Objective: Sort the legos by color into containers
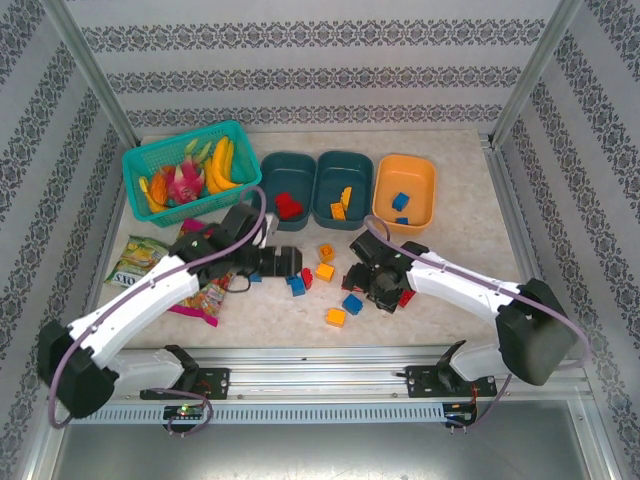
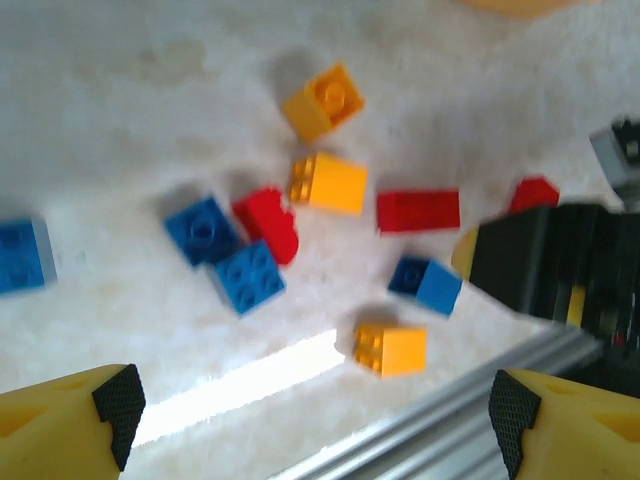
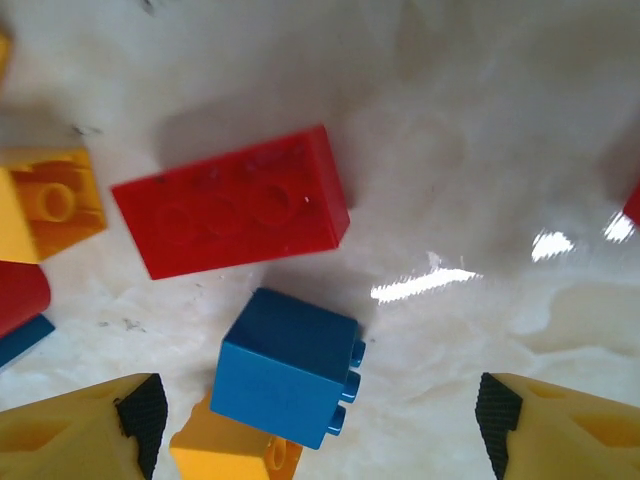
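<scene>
Three tubs stand in a row at the back: a teal tub (image 1: 270, 202) holding a red lego, a teal tub (image 1: 358, 192) holding yellow legos, and an orange tub (image 1: 420, 180) holding blue legos. Loose legos lie mid-table. My left gripper (image 1: 292, 262) (image 2: 315, 425) hangs open above them: an orange brick (image 2: 390, 349), a blue brick (image 2: 248, 277) and a red brick (image 2: 418, 210) lie ahead of it. My right gripper (image 1: 372, 288) (image 3: 318, 425) is open and low over a blue brick (image 3: 285, 365), which rests near an orange brick (image 3: 225, 458), below a long red brick (image 3: 232, 200).
A turquoise mesh basket (image 1: 142, 158) of toy fruit stands at the back left. Snack bags (image 1: 135, 260) lie under the left arm. A metal rail (image 1: 330, 380) runs along the near edge. The two grippers are close together amid the bricks.
</scene>
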### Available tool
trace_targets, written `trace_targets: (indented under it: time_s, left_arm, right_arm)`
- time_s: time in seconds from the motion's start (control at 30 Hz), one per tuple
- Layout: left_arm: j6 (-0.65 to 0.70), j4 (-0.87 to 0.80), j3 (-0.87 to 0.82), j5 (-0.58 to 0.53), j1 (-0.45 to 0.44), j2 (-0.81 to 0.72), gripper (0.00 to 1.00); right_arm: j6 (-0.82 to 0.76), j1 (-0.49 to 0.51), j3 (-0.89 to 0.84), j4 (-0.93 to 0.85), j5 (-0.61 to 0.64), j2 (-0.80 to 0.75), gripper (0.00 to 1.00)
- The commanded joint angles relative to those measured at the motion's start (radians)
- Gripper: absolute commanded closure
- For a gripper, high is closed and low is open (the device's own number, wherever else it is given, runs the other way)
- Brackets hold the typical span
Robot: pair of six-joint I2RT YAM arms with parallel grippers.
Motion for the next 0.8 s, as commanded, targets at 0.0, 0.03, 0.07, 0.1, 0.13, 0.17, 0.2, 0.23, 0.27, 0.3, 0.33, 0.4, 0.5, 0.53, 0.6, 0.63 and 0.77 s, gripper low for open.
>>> trace_targets:
  time_s: [0.0,0.03,0.07,0.1,0.13,0.17,0.2,0.23,0.27,0.3,0.33,0.4,0.5,0.53,0.6,0.63,0.77]
  left_arm:
    - [-0.025,0.061,-0.073,0.061,-0.016,-0.124,0.08]
    - [-0.034,0.057,-0.091,0.060,-0.016,-0.152,0.08]
    - [-0.041,0.050,-0.104,0.059,-0.016,-0.174,0.08]
    - [-0.047,0.047,-0.113,0.058,-0.016,-0.188,0.08]
    - [-0.051,0.045,-0.120,0.058,-0.016,-0.198,0.08]
    - [-0.056,0.046,-0.123,0.057,-0.017,-0.205,0.08]
    - [-0.057,0.048,-0.125,0.057,-0.017,-0.209,0.08]
    - [-0.057,0.048,-0.122,0.057,-0.017,-0.209,0.08]
    - [-0.057,0.050,-0.118,0.057,-0.017,-0.209,0.08]
    - [-0.057,0.051,-0.112,0.056,-0.017,-0.207,0.08]
    - [-0.055,0.052,-0.107,0.054,-0.017,-0.205,0.08]
    - [-0.053,0.052,-0.098,0.054,-0.018,-0.203,0.08]
    - [-0.051,0.053,-0.090,0.059,-0.017,-0.200,0.08]
    - [-0.052,0.054,-0.090,0.060,-0.017,-0.200,0.08]
    - [-0.055,0.058,-0.088,0.058,-0.018,-0.199,0.09]
    - [-0.057,0.063,-0.088,0.060,-0.019,-0.198,0.09]
    - [-0.067,0.093,-0.066,0.064,-0.019,-0.179,0.09]
  right_arm:
    - [0.136,0.016,-0.011,0.048,-0.049,0.023,0.18]
    - [0.157,0.020,-0.020,0.067,-0.055,0.034,0.18]
    - [0.177,0.023,-0.026,0.081,-0.061,0.047,0.18]
    - [0.192,0.029,-0.030,0.092,-0.062,0.058,0.19]
    - [0.204,0.032,-0.031,0.101,-0.066,0.073,0.20]
    - [0.212,0.035,-0.032,0.106,-0.068,0.087,0.22]
    - [0.218,0.037,-0.028,0.104,-0.067,0.101,0.23]
    - [0.223,0.038,-0.025,0.106,-0.064,0.112,0.25]
    - [0.228,0.039,-0.025,0.117,-0.063,0.121,0.27]
    - [0.230,0.037,-0.025,0.122,-0.063,0.126,0.29]
    - [0.234,0.038,-0.021,0.123,-0.062,0.134,0.31]
    - [0.237,0.037,-0.016,0.127,-0.062,0.146,0.38]
    - [0.245,0.040,-0.011,0.123,-0.059,0.154,0.50]
    - [0.246,0.039,-0.011,0.122,-0.055,0.152,0.54]
    - [0.245,0.039,-0.009,0.111,-0.042,0.142,0.59]
    - [0.240,0.039,-0.003,0.100,-0.032,0.133,0.61]
    - [0.172,0.038,0.061,0.026,0.039,0.077,0.65]
